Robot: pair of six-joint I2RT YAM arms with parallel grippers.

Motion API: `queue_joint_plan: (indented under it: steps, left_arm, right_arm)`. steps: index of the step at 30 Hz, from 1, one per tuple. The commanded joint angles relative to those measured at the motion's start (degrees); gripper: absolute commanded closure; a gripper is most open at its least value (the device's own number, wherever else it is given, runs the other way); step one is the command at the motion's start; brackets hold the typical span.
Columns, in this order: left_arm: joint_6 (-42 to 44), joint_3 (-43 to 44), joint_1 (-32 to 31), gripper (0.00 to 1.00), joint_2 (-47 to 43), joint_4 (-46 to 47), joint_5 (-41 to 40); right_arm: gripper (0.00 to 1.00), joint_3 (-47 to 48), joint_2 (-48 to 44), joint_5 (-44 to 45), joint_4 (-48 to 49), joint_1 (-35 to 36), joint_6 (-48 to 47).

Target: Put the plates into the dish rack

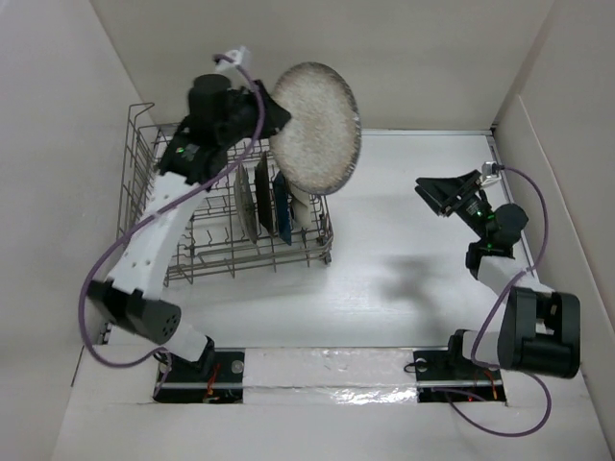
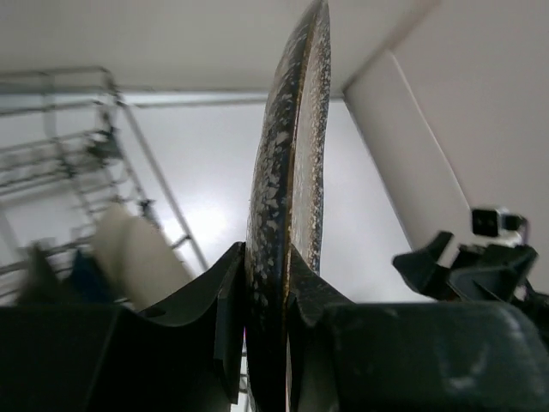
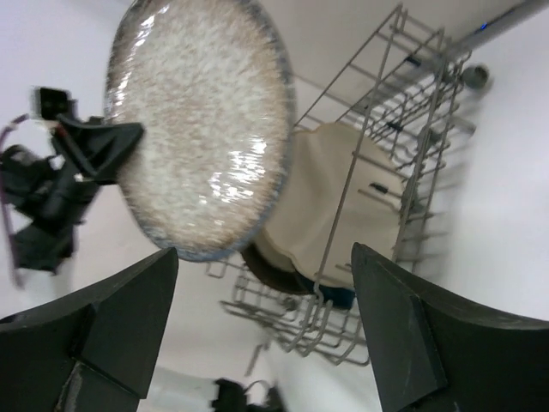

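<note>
The speckled grey-beige plate [image 1: 315, 125] stands on edge above the right end of the grey wire dish rack [image 1: 135, 182], its glossy round face towards the right arm. The left gripper [image 1: 272, 115] is clamped on its rim. Other plates [image 1: 261, 197] stand upright among the tines just below, and the right gripper [image 1: 450, 192] hangs well apart, jaws spread wide and empty.

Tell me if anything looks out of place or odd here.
Nothing spilled or broken. Only the speckled plate is out of the rack, clamped on edge in the left gripper above it.
</note>
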Motion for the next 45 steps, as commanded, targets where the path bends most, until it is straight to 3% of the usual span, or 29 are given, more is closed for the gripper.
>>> queue_joint_plan:
  steps: [1,2,6,13,18,21,28,36,45]
  left_arm:
    - [-0.09,5.39,5.1,1.0,-12.71,7.62,-2.99]
    - [-0.09,5.66,6.52,1.0,-13.59,6.47,-2.99]
    - [-1.31,8.29,14.26,1.0,-17.02,2.59,-0.19]
    - [6.14,8.04,14.27,1.0,-23.26,-3.28,-21.93]
    - [14.04,0.66,14.27,1.0,-28.53,-5.32,-38.47]
    - [15.9,-1.01,14.27,1.0,-29.94,-5.84,-41.22]
    - [18.19,-6.11,14.27,1.0,-32.05,-6.46,-39.04]
    - [21.62,-21.14,14.27,1.0,-33.99,-3.13,-33.23]
    - [20.31,-26.42,14.27,1.0,-32.32,0.04,-28.92]
  right_arm:
    - [0.11,2.88,-5.62,5.63,-16.25,1.3,-15.38]
    - [0.11,3.41,-7.72,7.12,-19.82,2.43,-19.93]
    - [0.11,4.12,-8.53,8.81,-22.23,3.75,-21.65]
    - [0.12,3.15,-3.09,6.17,-15.47,5.51,-17.96]
    - [0.13,3.24,-1.85,6.87,-15.01,7.09,-17.78]
    - [0.13,3.5,-1.59,7.22,-15.89,7.62,-18.66]
    - [0.13,3.85,-1.94,7.05,-16.95,7.63,-19.63]
    - [0.14,4.03,-1.59,7.31,-17.3,7.63,-20.15]
    - [0.15,4.12,-1.15,7.31,-17.57,7.63,-20.51]
